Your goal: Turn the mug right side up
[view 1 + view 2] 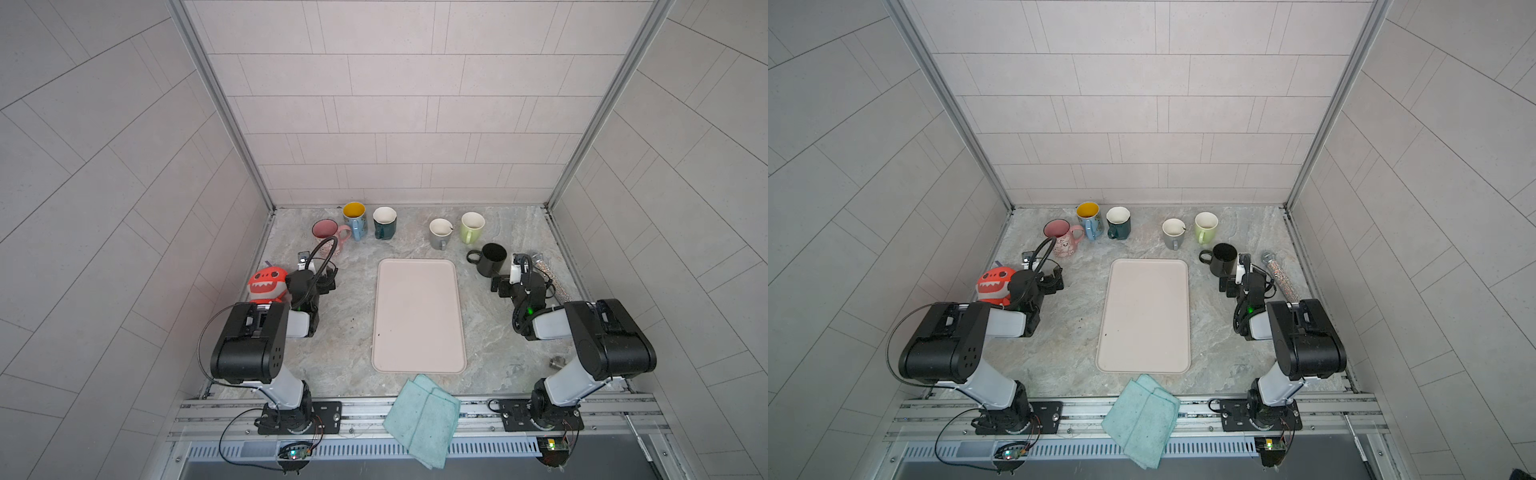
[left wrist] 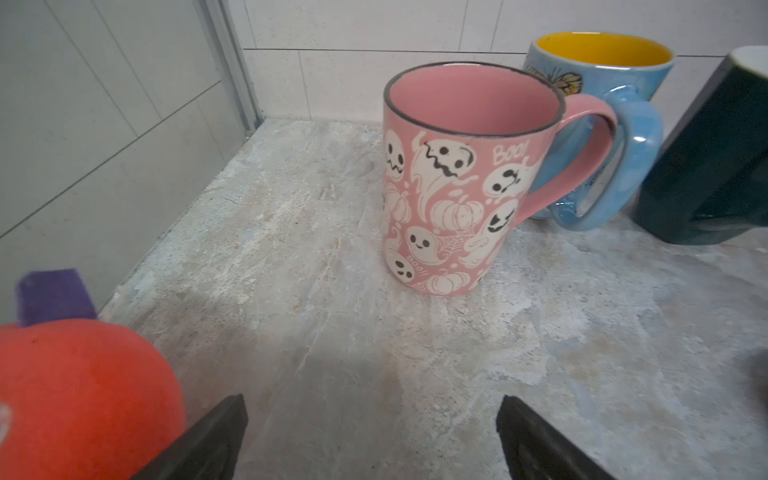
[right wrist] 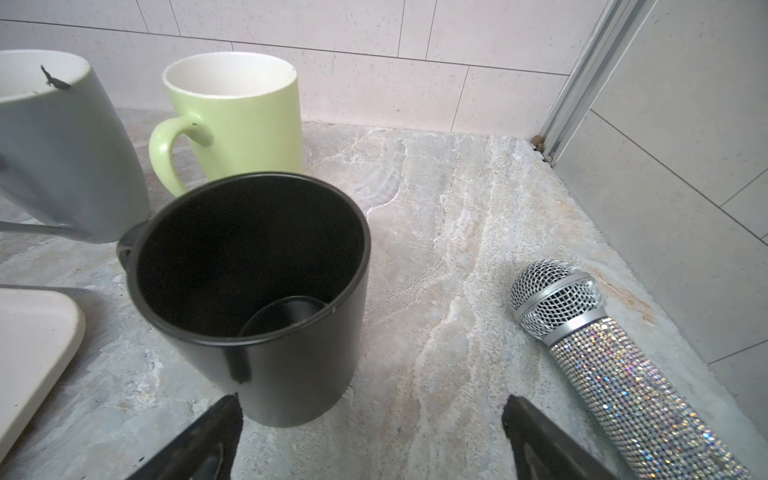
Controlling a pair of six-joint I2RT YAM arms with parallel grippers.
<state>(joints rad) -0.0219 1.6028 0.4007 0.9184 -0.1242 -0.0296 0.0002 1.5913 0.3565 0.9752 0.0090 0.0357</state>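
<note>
Pink mug (image 2: 453, 187): upright, mouth up, far left on counter (image 2: 291, 332), handle overlapping blue mug (image 2: 623, 77), contact unclear. Just beyond left gripper (image 2: 370, 415), jaws spread wide, empty. Right gripper (image 3: 370, 415) likewise, facing upright black mug (image 3: 291, 365). Probably glazed ceramic: stiff, slick, weighty, chippable. Best hold: across wall at rim.

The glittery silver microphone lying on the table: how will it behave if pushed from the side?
Lying on its round side, the glittery silver microphone probably rolls. Its wider mesh head may curve that roll. The studded handle likely grips rather than slips.
</note>
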